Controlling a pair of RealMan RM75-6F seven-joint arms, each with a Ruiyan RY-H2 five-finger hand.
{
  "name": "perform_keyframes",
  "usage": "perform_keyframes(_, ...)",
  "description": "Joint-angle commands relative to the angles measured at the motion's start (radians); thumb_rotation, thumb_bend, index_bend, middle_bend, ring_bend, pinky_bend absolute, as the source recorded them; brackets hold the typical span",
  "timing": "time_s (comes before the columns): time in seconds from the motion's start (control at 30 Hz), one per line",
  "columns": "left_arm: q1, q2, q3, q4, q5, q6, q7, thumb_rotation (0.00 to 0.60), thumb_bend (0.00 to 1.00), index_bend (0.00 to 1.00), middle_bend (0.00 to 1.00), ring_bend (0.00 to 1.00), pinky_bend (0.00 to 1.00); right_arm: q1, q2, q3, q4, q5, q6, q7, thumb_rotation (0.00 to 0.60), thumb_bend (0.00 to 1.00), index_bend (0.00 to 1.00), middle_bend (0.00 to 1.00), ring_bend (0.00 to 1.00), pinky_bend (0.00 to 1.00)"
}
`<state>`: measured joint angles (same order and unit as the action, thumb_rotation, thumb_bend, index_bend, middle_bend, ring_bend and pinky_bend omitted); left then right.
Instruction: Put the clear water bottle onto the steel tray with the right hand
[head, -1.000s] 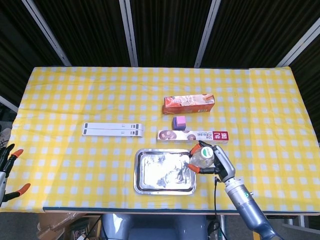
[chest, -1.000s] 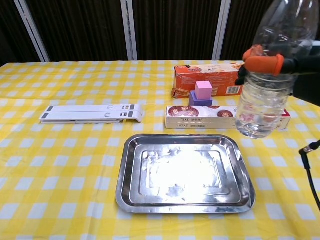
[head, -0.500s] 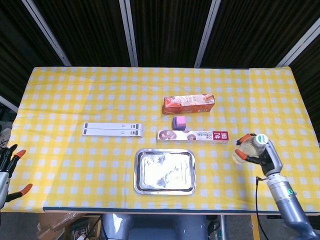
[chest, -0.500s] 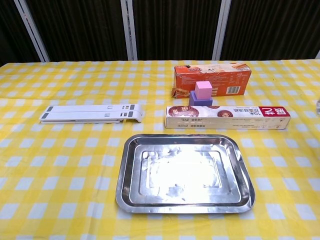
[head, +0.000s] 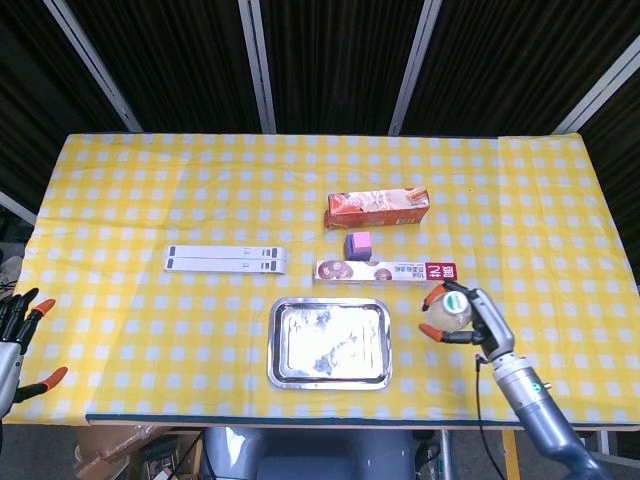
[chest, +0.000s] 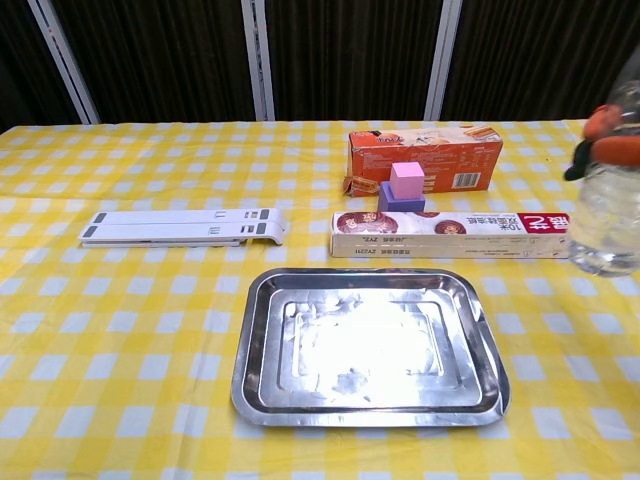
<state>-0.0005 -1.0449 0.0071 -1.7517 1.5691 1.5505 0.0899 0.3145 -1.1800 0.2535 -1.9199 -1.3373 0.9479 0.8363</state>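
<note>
Bottle (head: 449, 311) upright in right hand (head: 470, 322), fingers (chest: 606, 122) wrapped round it, right of tray (head: 329, 380), apparently clear of tabletop (head: 150, 190); left hand (head: 12, 335) open, empty.

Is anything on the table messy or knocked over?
Nothing stands out. The boxes and the tray lie flat and tidy, and the right hand holds the water bottle upright beside the tray. Nothing looks spilled.

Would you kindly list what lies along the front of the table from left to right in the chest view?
White folded stand → steel tray → clear water bottle, held by the right hand.
</note>
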Motion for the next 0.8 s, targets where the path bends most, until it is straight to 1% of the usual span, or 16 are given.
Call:
perform_keyframes(0.03,-0.004,0.004,-0.002,0.004,-0.007,-0.008,-0.011,0.600,0.20,0.12,0.00,0.00,0.00,0.104,-0.191,-0.018,-0.085,0.149,-0.022,-0.265,0.600,0.90,0.91,0.70,0.37,0.00)
perform_keyframes(0.17,-0.007,0.013,-0.003,0.010,-0.009,-0.013,-0.034,0.600,0.20,0.12,0.00,0.00,0.00,0.173,-0.335,0.000,-0.110,0.293,0.019,-0.439,0.600,0.90,0.91,0.70,0.37,0.00)
perform_keyframes(0.3,-0.009,0.018,-0.004,0.015,-0.010,-0.014,-0.052,0.600,0.20,0.12,0.00,0.00,0.00,0.213,-0.418,0.015,-0.122,0.381,0.064,-0.537,0.600,0.90,0.91,0.70,0.37,0.00)
perform_keyframes(0.4,-0.010,0.020,-0.004,0.017,-0.009,-0.014,-0.057,0.600,0.20,0.12,0.00,0.00,0.00,0.219,-0.441,0.026,-0.133,0.430,0.102,-0.578,0.600,0.90,0.91,0.70,0.37,0.00)
perform_keyframes(0.5,-0.009,0.020,-0.003,0.017,-0.006,-0.013,-0.057,0.600,0.20,0.12,0.00,0.00,0.00,0.204,-0.418,0.034,-0.143,0.453,0.119,-0.575,0.600,0.90,0.91,0.70,0.37,0.00)
perform_keyframes(0.6,-0.010,0.016,-0.001,0.015,-0.005,-0.014,-0.043,0.600,0.20,0.12,0.00,0.00,0.00,0.171,-0.357,0.043,-0.146,0.452,0.125,-0.543,0.600,0.90,0.91,0.70,0.37,0.00)
perform_keyframes(0.73,-0.011,0.007,0.003,0.007,0.000,-0.019,-0.015,0.600,0.20,0.12,0.00,0.00,0.00,0.109,-0.240,0.051,-0.141,0.426,0.101,-0.453,0.600,0.90,0.91,0.70,0.37,0.00)
perform_keyframes(0.8,-0.011,0.003,0.005,0.003,0.004,-0.018,-0.002,0.600,0.20,0.12,0.00,0.00,0.00,0.069,-0.166,0.057,-0.125,0.402,0.082,-0.385,0.600,0.90,0.91,0.70,0.37,0.00)
